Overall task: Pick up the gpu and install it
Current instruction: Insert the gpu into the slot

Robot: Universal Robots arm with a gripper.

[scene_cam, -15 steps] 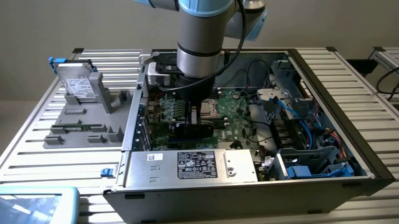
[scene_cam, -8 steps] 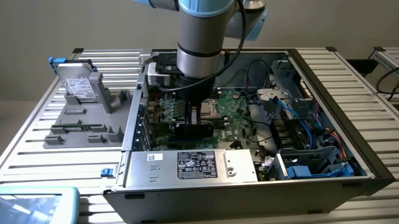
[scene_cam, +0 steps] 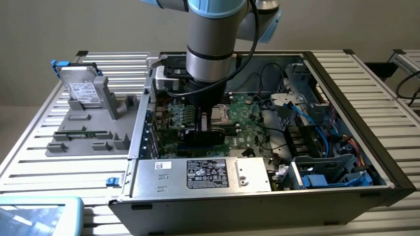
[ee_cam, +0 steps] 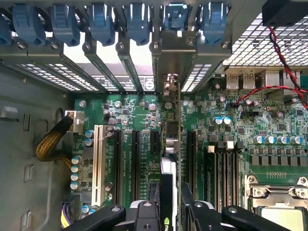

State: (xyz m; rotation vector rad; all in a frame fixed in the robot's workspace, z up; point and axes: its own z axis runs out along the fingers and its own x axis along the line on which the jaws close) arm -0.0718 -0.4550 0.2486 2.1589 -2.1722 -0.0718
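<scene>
The gpu (ee_cam: 172,144) is seen edge-on in the wrist view as a thin card standing upright over the green motherboard (ee_cam: 130,115). Its metal end bracket (ee_cam: 175,53) lies against the rear slot openings of the case. My gripper (ee_cam: 172,195) is shut on the card, with one black finger (ee_cam: 161,192) on either side. In the exterior view the gripper (scene_cam: 210,125) is low inside the open computer case (scene_cam: 367,132), and the dark gpu (scene_cam: 202,136) sits under it, right at the motherboard's expansion slots. Whether the card's edge is seated in a slot is hidden.
A silver hard drive (scene_cam: 85,91) leans on a grey parts fixture (scene_cam: 92,132) at the exterior view's left, outside the case. The power supply (scene_cam: 203,174) fills the case's near side. Blue cables (scene_cam: 315,118) and drive bays crowd the exterior view's right. Blue slot clips (ee_cam: 101,21) line the rear wall.
</scene>
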